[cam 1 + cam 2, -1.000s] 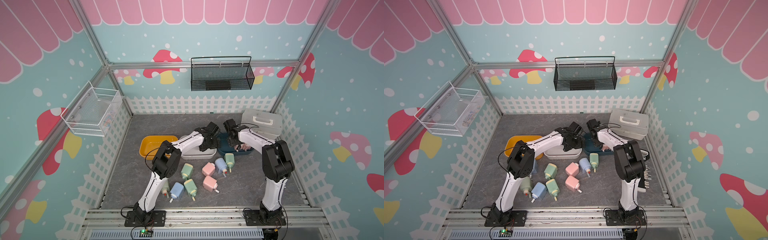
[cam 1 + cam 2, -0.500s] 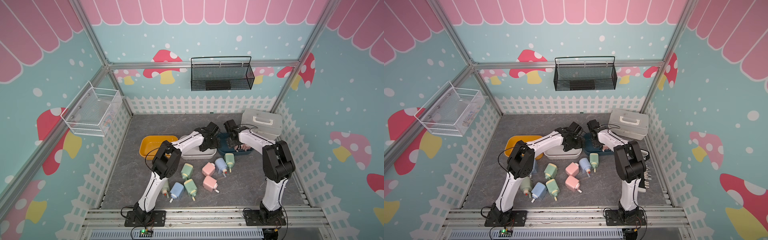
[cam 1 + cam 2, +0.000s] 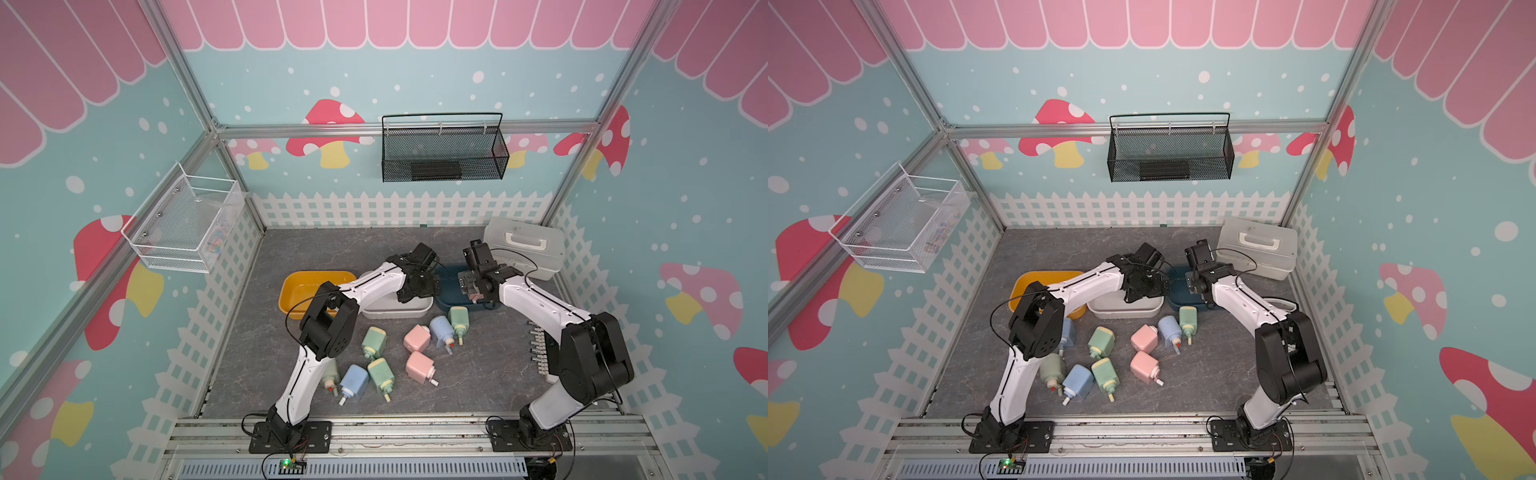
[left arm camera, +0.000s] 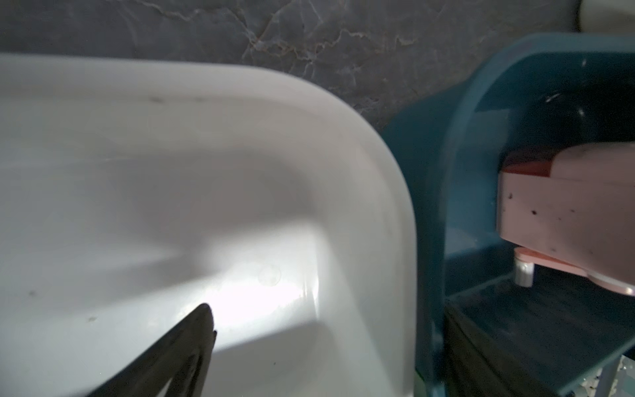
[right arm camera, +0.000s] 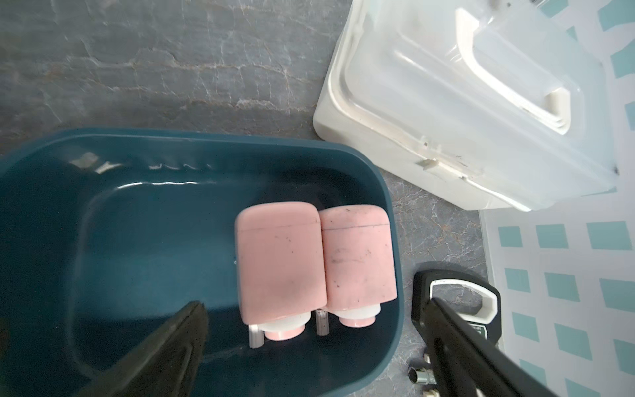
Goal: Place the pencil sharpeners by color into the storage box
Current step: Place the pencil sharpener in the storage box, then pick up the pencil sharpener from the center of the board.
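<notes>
**Two pink sharpeners lodged in the dark blue bin, nine loose on the desk**

The right gripper (image 5: 314, 306) is held above the dark blue bin (image 5: 103, 154). Its jaws are spread wide and nothing is gripped. One finger (image 5: 178, 337) is seen over the inside of the bin, and the other is seen over the desk (image 5: 171, 68), just outside the rim. Between them, lower down, two pink sharpeners (image 5: 280, 261) are laid side by side and touching. They are set against the end wall of the bin nearest the clear lidded case (image 5: 464, 103), with their crank stubs turned the same way.

The left gripper (image 3: 417, 293) is positioned over the white bin (image 4: 343, 113). This bin is placed just beside the dark blue one and between it and the yellow bin (image 3: 299, 286). Both of its fingers (image 4: 178, 354) are shown in the wrist view. Its jaws are wide apart, and nothing is seen held in them.

The other pencil sharpeners are scattered on the desk on the near side of the three bins, as shown in both top views:

- Four green sharpeners (image 3: 1100, 341) are seen, one of them partly hidden behind the left arm.
- Three blue sharpeners (image 3: 1169, 330) are seen, one tucked behind the left arm's elbow.
- Two loose pink sharpeners (image 3: 1144, 337) are seen near the middle.

All nine are lying on their sides, several of them touching a neighbour.
</notes>
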Tool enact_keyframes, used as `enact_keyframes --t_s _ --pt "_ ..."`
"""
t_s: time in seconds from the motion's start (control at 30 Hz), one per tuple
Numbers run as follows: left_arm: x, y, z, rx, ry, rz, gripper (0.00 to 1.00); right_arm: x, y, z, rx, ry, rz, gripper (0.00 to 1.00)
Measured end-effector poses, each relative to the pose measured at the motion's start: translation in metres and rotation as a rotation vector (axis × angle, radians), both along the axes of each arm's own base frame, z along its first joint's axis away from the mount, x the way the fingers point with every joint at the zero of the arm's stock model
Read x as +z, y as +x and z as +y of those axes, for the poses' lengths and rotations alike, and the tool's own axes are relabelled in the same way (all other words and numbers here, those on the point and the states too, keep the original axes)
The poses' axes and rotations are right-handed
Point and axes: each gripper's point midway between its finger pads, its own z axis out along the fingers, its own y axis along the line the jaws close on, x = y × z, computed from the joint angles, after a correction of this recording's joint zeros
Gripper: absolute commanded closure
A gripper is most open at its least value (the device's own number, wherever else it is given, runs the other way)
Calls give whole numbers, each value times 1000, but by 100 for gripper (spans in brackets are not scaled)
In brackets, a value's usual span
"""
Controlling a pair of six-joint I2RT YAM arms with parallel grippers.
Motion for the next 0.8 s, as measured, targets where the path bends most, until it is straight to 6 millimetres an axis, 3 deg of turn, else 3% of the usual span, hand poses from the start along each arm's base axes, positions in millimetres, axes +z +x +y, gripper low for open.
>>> enact_keyframes --t_s 0.3,0.53,0.8 --pt "52 -26 31 -4 2 -82 1 32 -19 10 58 142 -132 1" --pt "50 -52 56 -48 63 -90 1 33 -43 39 227 311 -171 1" --pt "48 -61 68 -65 96 -101 1 58 -89 86 519 543 -212 1"
